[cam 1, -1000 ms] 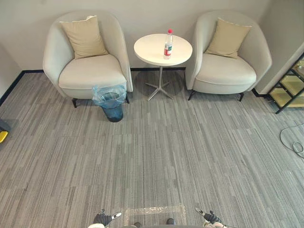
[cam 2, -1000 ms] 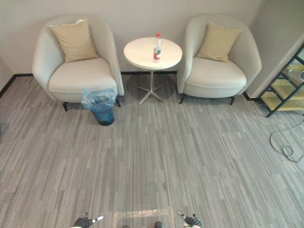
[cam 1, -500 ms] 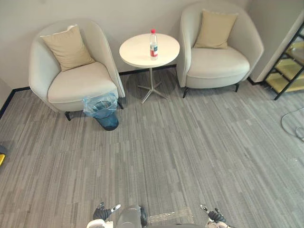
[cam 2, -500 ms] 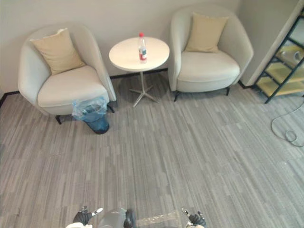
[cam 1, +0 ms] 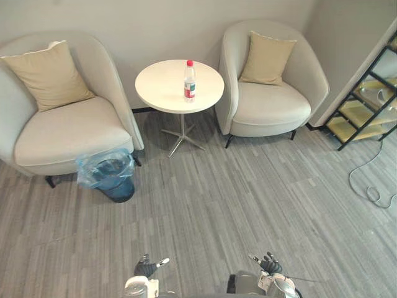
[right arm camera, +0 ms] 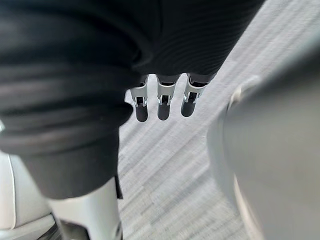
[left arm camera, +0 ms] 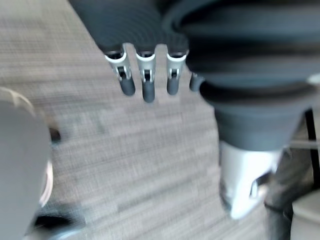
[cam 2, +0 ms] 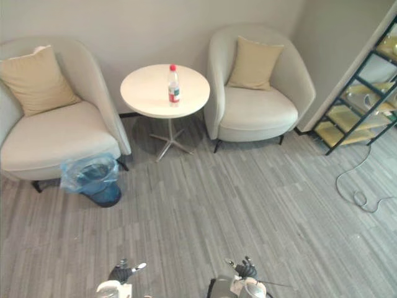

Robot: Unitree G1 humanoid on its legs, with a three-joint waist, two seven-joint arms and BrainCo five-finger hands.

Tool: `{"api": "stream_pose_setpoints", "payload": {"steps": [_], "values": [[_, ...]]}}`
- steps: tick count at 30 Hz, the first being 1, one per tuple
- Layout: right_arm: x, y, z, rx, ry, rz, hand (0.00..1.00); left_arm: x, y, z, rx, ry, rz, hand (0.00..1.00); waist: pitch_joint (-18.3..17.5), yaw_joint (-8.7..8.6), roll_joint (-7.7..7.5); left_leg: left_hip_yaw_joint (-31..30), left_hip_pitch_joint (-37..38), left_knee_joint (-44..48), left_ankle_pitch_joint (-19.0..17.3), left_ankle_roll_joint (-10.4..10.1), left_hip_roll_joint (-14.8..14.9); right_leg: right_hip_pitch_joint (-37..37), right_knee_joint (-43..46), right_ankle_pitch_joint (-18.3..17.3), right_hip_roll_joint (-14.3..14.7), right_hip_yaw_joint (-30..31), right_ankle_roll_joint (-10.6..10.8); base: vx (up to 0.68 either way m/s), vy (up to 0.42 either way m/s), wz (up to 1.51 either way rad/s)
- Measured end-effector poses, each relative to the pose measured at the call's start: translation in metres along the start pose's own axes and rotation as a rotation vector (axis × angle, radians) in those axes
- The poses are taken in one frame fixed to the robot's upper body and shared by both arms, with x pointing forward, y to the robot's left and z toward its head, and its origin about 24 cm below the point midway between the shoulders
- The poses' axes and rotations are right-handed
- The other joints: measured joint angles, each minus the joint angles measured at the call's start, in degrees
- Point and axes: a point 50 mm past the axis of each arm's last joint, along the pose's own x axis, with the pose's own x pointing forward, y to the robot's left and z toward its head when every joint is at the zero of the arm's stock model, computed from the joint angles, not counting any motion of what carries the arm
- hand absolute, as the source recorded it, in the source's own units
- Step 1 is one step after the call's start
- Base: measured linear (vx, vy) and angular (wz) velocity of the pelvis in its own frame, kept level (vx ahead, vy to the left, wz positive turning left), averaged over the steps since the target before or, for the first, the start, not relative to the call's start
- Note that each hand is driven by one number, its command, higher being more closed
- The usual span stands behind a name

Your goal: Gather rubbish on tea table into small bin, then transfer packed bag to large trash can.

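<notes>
Closing in, the view has shifted nearer the table (cam 1: 158, 90); the bottle (cam 1: 189, 81) stands upright on it, untouched, and the bin (cam 1: 111, 177) sits beside the armchair (cam 1: 62, 133). The left hand (cam 1: 147, 268) and right hand (cam 1: 268, 263) hang low, fingers relaxed and empty, so nothing is gathered yet.

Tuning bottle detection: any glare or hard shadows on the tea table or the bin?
Left eye view: tea table top evenly lit, no glare patch; bottle casts no clear shadow; soft shadow on the carpet beneath the table. Right eye view: bag-lined small bin shows faint highlights on the plastic, no hot spot.
</notes>
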Motion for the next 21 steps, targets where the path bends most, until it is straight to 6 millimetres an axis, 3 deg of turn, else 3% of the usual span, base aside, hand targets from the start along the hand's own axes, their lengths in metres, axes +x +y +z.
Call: {"api": "stream_pose_setpoints", "payload": {"steps": [1, 2, 4, 5, 7, 8, 10, 12, 14, 15, 16, 17, 19, 21], "values": [[-0.001, -0.002, -0.004, -0.003, 0.014, -0.006, 0.0, 0.001, 0.002, 0.001, 0.003, -0.002, 0.004, 0.0, -0.18, -0.55, -0.99, -1.14, 0.5, 0.07, -0.58, -0.97, -0.62, 0.67, -5.78, 7.9, 0.29, 1.65, -1.34, 0.54, -0.263, 0.32], [0.002, -0.012, 0.002, -0.022, 0.008, -0.023, 0.0, 0.001, -0.005, -0.001, -0.007, 0.019, -0.006, 0.0, 0.61, -0.79, 2.42, -3.34, 1.53, 1.09, -1.5, -2.55, 1.78, 1.15, -3.82, 7.57, 2.35, 1.46, -1.91, 0.48, -0.205, 0.07], [0.005, -0.017, 0.011, -0.031, -0.008, -0.037, 0.0, 0.0, -0.015, 0.0, -0.038, 0.015, -0.027, 0.0, 0.41, -0.69, 4.12, -6.39, 0.1, 2.42, 0.99, -2.9, 2.25, 1.33, -3.61, 4.97, 2.98, 1.58, -2.62, 0.43, -0.203, 0.02], [0.004, -0.016, 0.009, -0.029, -0.001, -0.036, 0.0, 0.0, -0.022, 0.003, -0.049, 0.009, -0.04, 0.0, 0.9, -1.2, 5.03, -7.62, -0.29, 5.02, 2.57, -4.59, 3.19, 3.27, -4.0, 3.53, 3.3, 0.29, -2.86, 0.4, -0.23, 0.45], [0.001, -0.022, 0.001, -0.031, 0.013, -0.05, 0.0, 0.001, -0.033, 0.011, -0.089, -0.014, -0.062, 0.0, 1.52, -1.28, 5.4, -9.12, -5.5, 20.52, 4.88, -6.56, 5.47, 9.13, -6.83, 1.73, 3.83, -2.01, -2.77, 0.4, -0.226, 0.63], [0.0, -0.021, -0.001, -0.035, 0.018, -0.048, 0.0, 0.0, -0.036, 0.017, -0.107, -0.038, -0.063, 0.0, 2.25, -1.11, 4.67, -9.37, -10.9, 33.03, 9.6, -7.1, 7.26, 12.75, -8.72, 0.71, 3.92, -2.92, -3.21, 0.26, -0.123, 0.43], [0.0, -0.02, -0.003, -0.031, 0.02, -0.054, 0.0, 0.0, -0.036, 0.023, -0.112, -0.067, -0.063, 0.0, 2.9, -0.72, 4.35, -6.86, -17.69, 44.46, 5.17, -6.74, 10.79, 18.15, -11.19, -1.18, 4.61, -4.3, -3.66, 0.22, -0.074, 0.4], [-0.001, -0.019, -0.004, -0.021, 0.022, -0.056, 0.0, 0.0, -0.035, 0.028, -0.115, -0.089, -0.061, 0.0, 3.02, -0.5, 3.85, -2.78, -22.88, 43.04, 1.25, -5.58, 11.47, 21.67, -13.63, -1.9, 4.46, -4.92, -3.0, 0.24, -0.028, 0.25], [-0.001, -0.019, -0.005, 0.002, 0.023, -0.062, 0.0, 0.0, -0.036, 0.031, -0.118, -0.104, -0.063, 0.0, 3.16, 0.19, 3.72, 0.52, -26.5, 27.41, 0.37, -4.4, 7.84, 24.17, -15.38, -2.68, 3.13, -5.47, -1.43, 0.27, 0.053, 0.07], [-0.001, -0.02, -0.005, 0.003, 0.026, -0.064, 0.0, 0.0, -0.036, 0.032, -0.118, -0.109, -0.063, 0.0, 3.21, 0.29, 3.68, 0.62, -26.86, 22.31, 1.15, -4.05, 6.27, 24.64, -15.62, -3.03, 2.65, -5.48, -0.9, 0.27, 0.106, 0.03], [-0.002, -0.021, -0.007, 0.002, 0.031, -0.069, 0.0, 0.0, -0.036, 0.032, -0.12, -0.113, -0.062, 0.0, 3.2, 0.59, 3.65, 0.47, -26.74, 11.9, 4.58, -3.95, 3.6, 25.66, -16.22, -3.64, 1.99, -5.3, 0.06, 0.36, 0.165, -0.21], [-0.002, -0.022, -0.01, 0.001, 0.04, -0.072, 0.0, 0.0, -0.035, 0.034, -0.122, -0.123, -0.059, 0.0, 3.06, 2.09, 3.09, -0.77, -25.66, 7.07, 12.26, -3.43, 1.36, 26.8, -16.64, -4.05, 1.28, -3.6, 1.53, 0.39, 0.173, -0.31], [-0.003, -0.014, -0.013, 0.01, 0.051, -0.055, 0.0, 0.002, -0.028, 0.032, -0.11, -0.116, -0.044, 0.0, 1.73, 2.16, 1.23, 0.81, -24.47, 5.64, 12.23, -0.93, -0.71, 28.0, -19.41, -2.8, 0.04, -1.38, 2.56, 0.5, 0.157, -0.15], [-0.002, -0.003, -0.013, 0.021, 0.051, -0.029, 0.0, 0.004, -0.018, 0.037, -0.116, -0.129, -0.019, 0.0, 2.33, 2.23, -0.1, 1.19, -26.51, 11.96, 10.64, 0.88, -0.17, 30.33, -22.97, 0.81, -0.33, 1.72, 2.31, 0.43, 0.166, 0.01]]}}
